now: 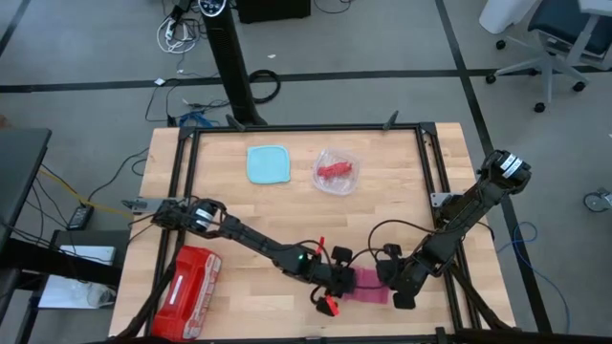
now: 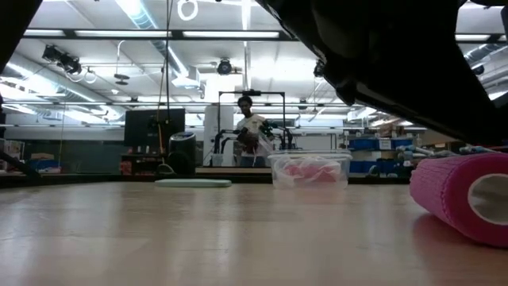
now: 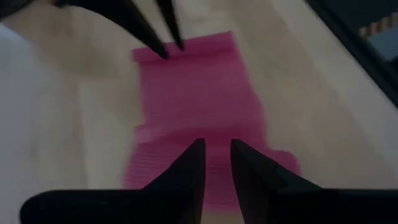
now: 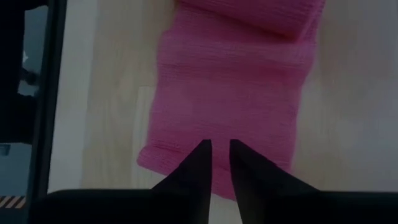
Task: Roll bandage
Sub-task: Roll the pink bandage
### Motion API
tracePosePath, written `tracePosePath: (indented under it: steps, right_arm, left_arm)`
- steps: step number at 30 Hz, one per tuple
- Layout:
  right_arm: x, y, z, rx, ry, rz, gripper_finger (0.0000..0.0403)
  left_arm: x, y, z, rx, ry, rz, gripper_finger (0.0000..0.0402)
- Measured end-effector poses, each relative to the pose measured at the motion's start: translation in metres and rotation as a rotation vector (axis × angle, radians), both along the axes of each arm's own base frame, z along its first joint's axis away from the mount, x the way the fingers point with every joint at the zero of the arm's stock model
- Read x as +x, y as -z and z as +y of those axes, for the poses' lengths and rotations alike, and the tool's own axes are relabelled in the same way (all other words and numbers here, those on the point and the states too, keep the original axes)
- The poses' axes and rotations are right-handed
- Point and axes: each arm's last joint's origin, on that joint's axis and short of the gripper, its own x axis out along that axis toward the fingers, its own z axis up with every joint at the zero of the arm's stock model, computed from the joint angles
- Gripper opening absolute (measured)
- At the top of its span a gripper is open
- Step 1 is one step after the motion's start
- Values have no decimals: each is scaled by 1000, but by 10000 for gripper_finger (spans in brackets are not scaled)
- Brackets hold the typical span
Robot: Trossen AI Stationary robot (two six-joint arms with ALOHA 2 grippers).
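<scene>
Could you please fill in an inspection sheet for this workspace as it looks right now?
Surface: wooden table with a dark frame around it.
Job's things: pink bandage near the front edge, partly rolled, a flat tail still laid out.
Clutter: light blue lid; clear tub with something red inside; red plastic case at the front left.
Grippers: left end effector over the rolled end, fingers slightly apart; right end effector at the flat tail's end, fingers slightly apart.
Cables: loose leads on the floor behind the table.
Surroundings: person standing far back; office chair.
</scene>
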Motion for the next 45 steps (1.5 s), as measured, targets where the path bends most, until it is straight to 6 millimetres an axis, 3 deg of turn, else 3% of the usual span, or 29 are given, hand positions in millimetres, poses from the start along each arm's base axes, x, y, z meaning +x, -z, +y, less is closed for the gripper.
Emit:
tracePosePath:
  steps: [19,28,38,45]
  right_arm:
    - [-3,0,4,-9,-84,-14,68]
    - [-3,0,4,-9,-84,-14,68]
    - [1,0,1,4,-31,-7,67]
    - [2,-1,1,23,-27,-3,67]
  left_arm:
    - [-9,-3,-28,-82,-20,-29,80]
    - [-9,-4,-27,-89,-43,-9,80]
    - [-5,-34,-25,-42,-25,28,80]
    - [-9,-30,-20,-43,-11,128,80]
